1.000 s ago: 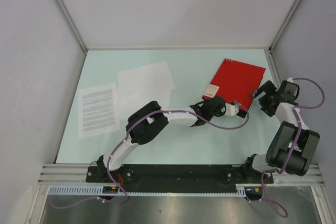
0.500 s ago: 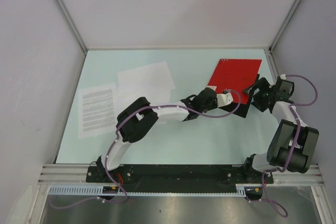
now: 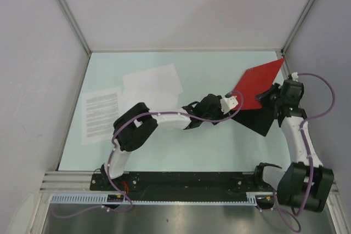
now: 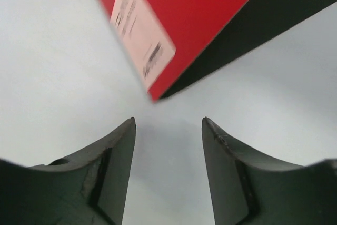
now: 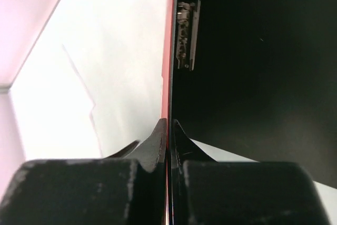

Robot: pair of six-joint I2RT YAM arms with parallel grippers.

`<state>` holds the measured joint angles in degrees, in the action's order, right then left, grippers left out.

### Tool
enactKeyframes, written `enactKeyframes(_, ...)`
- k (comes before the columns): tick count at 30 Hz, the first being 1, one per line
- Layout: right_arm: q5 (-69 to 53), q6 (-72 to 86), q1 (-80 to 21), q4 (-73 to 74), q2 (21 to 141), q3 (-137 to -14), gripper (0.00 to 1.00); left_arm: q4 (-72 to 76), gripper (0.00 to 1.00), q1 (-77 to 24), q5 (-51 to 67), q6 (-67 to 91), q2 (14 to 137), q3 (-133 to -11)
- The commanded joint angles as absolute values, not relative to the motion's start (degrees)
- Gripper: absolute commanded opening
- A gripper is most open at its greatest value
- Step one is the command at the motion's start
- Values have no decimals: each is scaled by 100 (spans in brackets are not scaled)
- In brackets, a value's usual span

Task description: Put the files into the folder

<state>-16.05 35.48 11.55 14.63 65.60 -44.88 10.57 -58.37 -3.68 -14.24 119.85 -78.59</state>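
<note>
Now, folder [image 3: 258, 83]: on the right of the table [image 3: 219, 146] — red cover lifted, black inside lying flat.
Right hand [image 5: 168, 125]: pinching the red cover's edge.
Left hand [image 4: 168, 122]: wide, holding nothing — just by the folder's label corner.
Papers [image 3: 102, 114]: three, flat on the table's left side.

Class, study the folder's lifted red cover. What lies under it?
Under the red cover, pinched by the right gripper, the black inside panel lies on the table. No sheet shows on its visible part; the area directly beneath the cover is hidden.
</note>
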Motion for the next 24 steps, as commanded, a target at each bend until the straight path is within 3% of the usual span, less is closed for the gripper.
enactKeyframes(1,-28,3032,1037,2872,5751,-4676,0,1388,62,-5827,281,-344,10989,-7559)
enactKeyframes(3,558,3015,889,3347,5468,-4702,0,1380,73,-5827,412,200,10741,-7427)
enactKeyframes(7,949,3041,564,3613,5045,-4816,0,1231,75,-5827,151,1018,10082,-7155)
enactKeyframes(13,975,2752,-365,3157,6150,-5501,2,704,75,-5661,18,1555,9212,-6847)
enactKeyframes(16,1090,2629,-798,3077,7117,-6247,19,729,75,-5467,149,1924,8737,-6549)
enactKeyframes(17,1133,2593,-1096,3050,7337,-6449,34,738,75,-5406,228,2081,8623,-6391)
enactKeyframes(19,1125,2549,-1370,3032,8031,-7073,47,738,75,-5353,281,2197,8308,-6250)
enactKeyframes(20,1177,2584,-1589,3076,8277,-7293,60,721,75,-5335,299,2267,8201,-6153)
enactKeyframes(21,1178,2601,-1704,3076,8610,-7686,65,686,75,-5326,290,2276,8104,-6126)
enactKeyframes(22,1152,2619,-1792,2946,8779,-7804,78,555,75,-5317,273,2285,7921,-6109)
enactKeyframes(24,793,2584,-2003,2699,9008,-8032,84,449,75,-5291,150,2311,7744,-6065)
